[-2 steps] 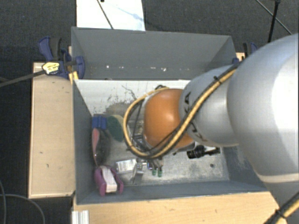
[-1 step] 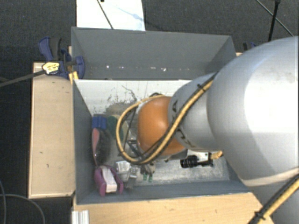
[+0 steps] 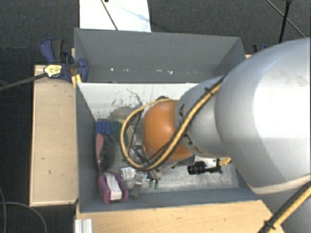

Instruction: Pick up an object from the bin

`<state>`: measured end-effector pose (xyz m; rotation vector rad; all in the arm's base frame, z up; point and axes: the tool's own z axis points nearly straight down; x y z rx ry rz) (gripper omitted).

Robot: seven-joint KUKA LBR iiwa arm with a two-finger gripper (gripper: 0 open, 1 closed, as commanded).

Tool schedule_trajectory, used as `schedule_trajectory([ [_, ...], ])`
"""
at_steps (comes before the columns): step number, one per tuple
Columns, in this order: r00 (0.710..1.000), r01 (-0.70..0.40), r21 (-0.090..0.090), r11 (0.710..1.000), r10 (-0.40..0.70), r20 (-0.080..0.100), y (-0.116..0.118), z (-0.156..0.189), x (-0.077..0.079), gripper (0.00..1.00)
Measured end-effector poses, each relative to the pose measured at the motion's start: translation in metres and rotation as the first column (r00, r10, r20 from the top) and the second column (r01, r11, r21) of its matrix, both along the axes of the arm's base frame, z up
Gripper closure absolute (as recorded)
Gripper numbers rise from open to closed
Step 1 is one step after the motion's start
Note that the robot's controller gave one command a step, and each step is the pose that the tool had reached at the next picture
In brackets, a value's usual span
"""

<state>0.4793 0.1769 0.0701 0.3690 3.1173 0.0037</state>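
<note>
Grey metal bin (image 3: 155, 52) on a dark floor (image 3: 29, 23), me reaching in from the right and covering most of that side. My orange wrist cover (image 3: 158, 127) hangs over the bin's middle, with the yellow-black cable (image 3: 125, 135) looped round its left. My hand (image 3: 140, 176) pokes out below the cover, low near the bin's front wall, left of centre. How wide it's open: can't tell, since cover and cable block the view. Nothing visibly gripped. Closest thing is the purple block with white label (image 3: 111, 188), lying in the front-left corner just left of the hand; can't tell if they touch. A pale silvery piece (image 3: 128, 173) sits right at the hand's left edge, between hand and purple block. Loose item or part of me, can't tell. Small green bits (image 3: 155, 184) lie on the bin bottom just right of the hand. Along the left wall lies a long pink thing (image 3: 99, 149) with a blue thing (image 3: 103, 127) at its far end. A dark thing (image 3: 111, 152) sits beside the pink one, partly under my cable. A black cylindrical thing (image 3: 200, 168) lies flat to the right of the hand, at the edge of my arm, well apart from the left-side lot.
</note>
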Motion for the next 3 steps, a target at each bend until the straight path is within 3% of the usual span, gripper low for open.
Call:
schedule_trajectory([
  [1, 1.0, 0.004, 0.0, 1.0, -0.004, -0.001, 0.0, 0.0, 0.0, 1.0],
  [2, 1.0, 0.003, 0.002, 1.0, -0.003, 0.006, 0.001, 0.087, 0.002, 1.0],
  [3, 1.0, 0.001, 0.0, 1.0, -0.001, 0.002, 0.001, 0.103, 0.003, 1.0],
])
